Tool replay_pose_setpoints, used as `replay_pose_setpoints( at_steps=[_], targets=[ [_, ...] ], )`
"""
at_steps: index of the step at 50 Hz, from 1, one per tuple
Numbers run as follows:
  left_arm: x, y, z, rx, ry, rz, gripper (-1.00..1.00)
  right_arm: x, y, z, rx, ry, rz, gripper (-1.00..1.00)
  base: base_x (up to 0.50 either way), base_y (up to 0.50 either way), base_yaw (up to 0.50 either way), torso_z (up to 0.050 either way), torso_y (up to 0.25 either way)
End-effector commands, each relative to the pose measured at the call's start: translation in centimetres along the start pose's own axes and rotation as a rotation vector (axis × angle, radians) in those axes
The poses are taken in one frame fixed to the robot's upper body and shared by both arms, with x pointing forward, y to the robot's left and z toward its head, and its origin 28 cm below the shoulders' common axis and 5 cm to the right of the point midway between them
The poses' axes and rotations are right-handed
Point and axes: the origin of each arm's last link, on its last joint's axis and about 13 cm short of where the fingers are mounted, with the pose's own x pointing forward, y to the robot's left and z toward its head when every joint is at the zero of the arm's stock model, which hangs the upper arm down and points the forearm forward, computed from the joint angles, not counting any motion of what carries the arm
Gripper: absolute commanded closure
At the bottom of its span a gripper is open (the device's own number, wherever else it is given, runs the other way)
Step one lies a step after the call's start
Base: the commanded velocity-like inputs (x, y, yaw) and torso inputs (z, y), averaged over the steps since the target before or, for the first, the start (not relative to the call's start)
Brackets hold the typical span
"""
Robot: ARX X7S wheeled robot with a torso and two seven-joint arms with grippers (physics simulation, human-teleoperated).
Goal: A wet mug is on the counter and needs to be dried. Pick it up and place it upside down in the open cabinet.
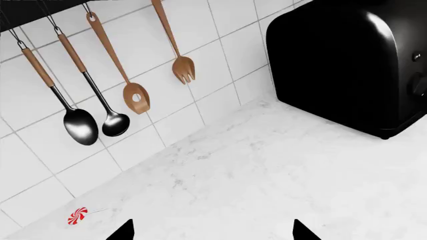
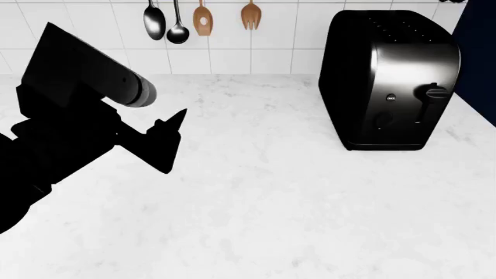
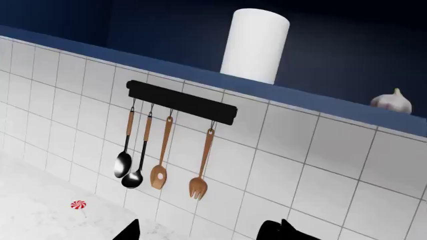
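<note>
A white, roughly cylindrical mug (image 3: 257, 45) stands upright on the navy ledge of the open cabinet (image 3: 320, 100), above the tiled wall; no handle shows and I cannot tell which end is up. My right gripper (image 3: 208, 234) hangs open below it and well apart, with nothing between its fingers. It does not show in the head view. My left gripper (image 2: 176, 142) (image 1: 213, 235) hovers open and empty over the white marble counter (image 2: 271, 203), left of the toaster. No mug shows on the counter.
A black toaster (image 2: 391, 81) (image 1: 353, 65) stands at the counter's back right. Spoons and a wooden fork (image 2: 201, 17) (image 3: 160, 165) hang on a black rail. A red-and-white candy (image 1: 78, 215) lies by the wall. A garlic bulb (image 3: 393, 101) sits on the ledge.
</note>
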Motion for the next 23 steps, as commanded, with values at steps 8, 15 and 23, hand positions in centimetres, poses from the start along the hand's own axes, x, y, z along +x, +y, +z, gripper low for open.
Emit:
replay_pose_setpoints(
  at_steps=[8, 15, 23],
  targets=[
    [-1.1, 0.2, -0.9, -0.258, -0.069, -0.135, -1.00, -1.2, 1.2, -5.0, 0.090, 0.012, 0.012, -1.00, 0.00, 0.00, 0.00, 0.000, 0.000],
    [-0.7, 0.2, -1.4, -0.271, -0.065, -0.127, -1.00, -0.1, 1.9, -6.8, 0.124, 0.022, 0.034, -1.00, 0.00, 0.00, 0.00, 0.000, 0.000],
    [-0.7, 0.1, -2.4, -0.261, -0.056, -0.096, -1.00, 0.2, 2.1, -8.3, 0.136, 0.041, 0.037, -1.00, 0.00, 0.00, 0.00, 0.000, 0.000]
  ],
)
